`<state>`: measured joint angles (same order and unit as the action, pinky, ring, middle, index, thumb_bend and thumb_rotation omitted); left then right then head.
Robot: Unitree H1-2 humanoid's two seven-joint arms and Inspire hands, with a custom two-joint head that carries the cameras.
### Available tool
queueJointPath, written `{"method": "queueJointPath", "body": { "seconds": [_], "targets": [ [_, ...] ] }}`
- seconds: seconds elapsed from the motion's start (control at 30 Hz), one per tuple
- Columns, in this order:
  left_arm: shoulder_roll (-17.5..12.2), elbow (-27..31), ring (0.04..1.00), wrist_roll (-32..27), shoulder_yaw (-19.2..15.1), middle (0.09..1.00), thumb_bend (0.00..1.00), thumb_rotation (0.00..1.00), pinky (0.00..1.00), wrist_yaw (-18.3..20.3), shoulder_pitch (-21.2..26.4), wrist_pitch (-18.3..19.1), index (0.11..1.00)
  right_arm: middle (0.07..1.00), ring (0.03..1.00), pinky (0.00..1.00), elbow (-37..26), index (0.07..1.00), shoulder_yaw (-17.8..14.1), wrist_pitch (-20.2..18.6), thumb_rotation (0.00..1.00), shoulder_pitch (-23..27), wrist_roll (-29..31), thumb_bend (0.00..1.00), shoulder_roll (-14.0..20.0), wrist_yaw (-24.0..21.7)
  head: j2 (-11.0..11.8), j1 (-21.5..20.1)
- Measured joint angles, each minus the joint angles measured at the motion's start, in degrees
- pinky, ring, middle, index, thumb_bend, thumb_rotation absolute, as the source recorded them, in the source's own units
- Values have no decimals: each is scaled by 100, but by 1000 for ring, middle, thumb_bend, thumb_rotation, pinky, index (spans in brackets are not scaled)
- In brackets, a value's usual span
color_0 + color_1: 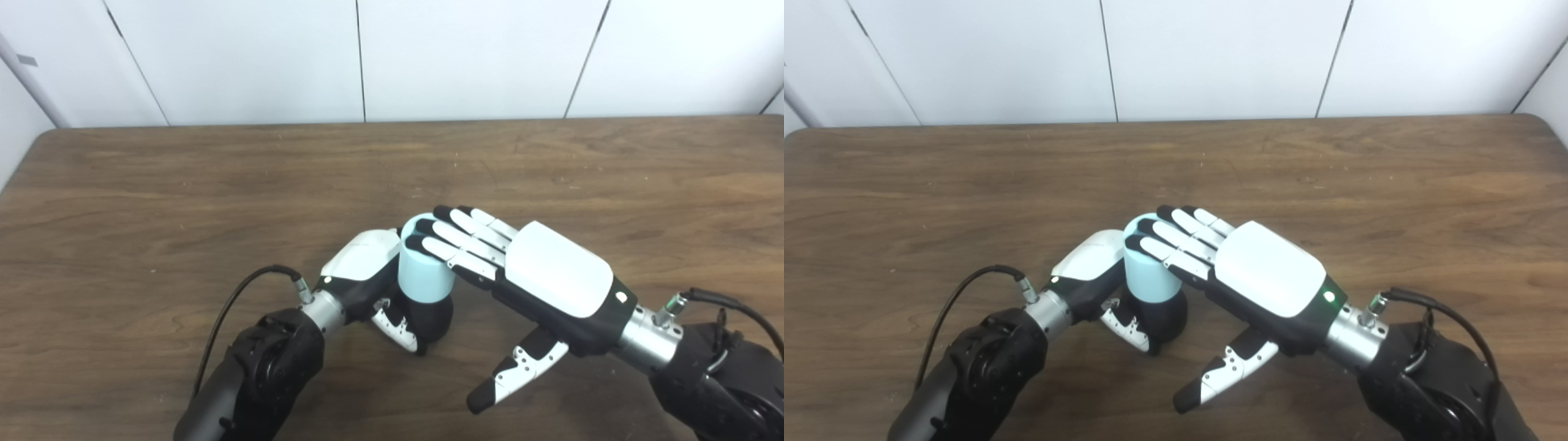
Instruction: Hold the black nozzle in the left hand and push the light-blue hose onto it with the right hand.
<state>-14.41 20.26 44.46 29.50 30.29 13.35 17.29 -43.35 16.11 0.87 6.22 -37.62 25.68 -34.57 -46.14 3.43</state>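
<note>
The light-blue hose stands upright as a short, wide cylinder just below the middle of the frame, seated on top of the black nozzle, whose dark rounded body shows beneath the hose's lower edge and rests on the brown wooden desk. Hose and nozzle touch; the nozzle's upper part is hidden inside or behind the hose, so how far one sits over the other cannot be told.

The left hand comes in from the lower left and lies against the left side of the pair. Its white back faces up and toward the camera, its thumb curls round the front of the nozzle near the desk, and its other fingers go out of sight behind the hose. It is grasping the nozzle at the base.

The right hand reaches in from the lower right, palm downward, white back uppermost. Its fingers are stretched out nearly straight and lie side by side across the top rim of the hose, their black tips touching its upper face. Its thumb hangs down and away toward the bottom of the frame, well apart from the hose and touching nothing. This hand is flat and spread, pressing on the hose rather than clasping it.

A black cable arcs from the left wrist at lower left.
</note>
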Motion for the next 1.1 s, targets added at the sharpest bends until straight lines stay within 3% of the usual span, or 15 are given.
{"method": "queueJointPath", "body": {
  "seconds": [0.17,0.27,0.53,0.6,0.77,1.0,1.1],
  "targets": [
    [1,8,729,1,0,502,520,0,1000,7,0,36,478,987,1000,1000,6,956,56,-73,955,88,-8,620,2,-30,-9,9],
    [1,8,727,-8,-3,556,510,0,1000,15,0,45,449,987,1000,1000,6,956,70,-84,956,110,-7,620,13,-50,-9,9],
    [-1,5,719,-17,-15,561,509,0,1000,37,11,46,444,987,1000,1000,4,954,69,-75,956,125,55,621,124,-46,-9,-9],
    [-2,4,717,-41,-42,509,519,0,1000,54,15,46,474,987,1000,1000,4,951,68,-75,957,128,66,621,135,-46,-9,-9],
    [-10,-2,705,-126,-120,495,522,0,1000,70,14,42,481,987,1000,1000,-2,944,62,-72,957,104,70,621,135,-26,-26,0],
    [8,-2,697,-180,-186,556,510,0,1000,27,-36,31,441,987,1000,1000,-11,942,81,-64,956,63,50,621,127,35,-35,0],
    [23,-1,693,-173,-190,502,520,0,1000,21,-46,33,477,987,1000,1000,-23,940,103,-67,956,47,13,620,122,52,-35,0]
  ]
}}
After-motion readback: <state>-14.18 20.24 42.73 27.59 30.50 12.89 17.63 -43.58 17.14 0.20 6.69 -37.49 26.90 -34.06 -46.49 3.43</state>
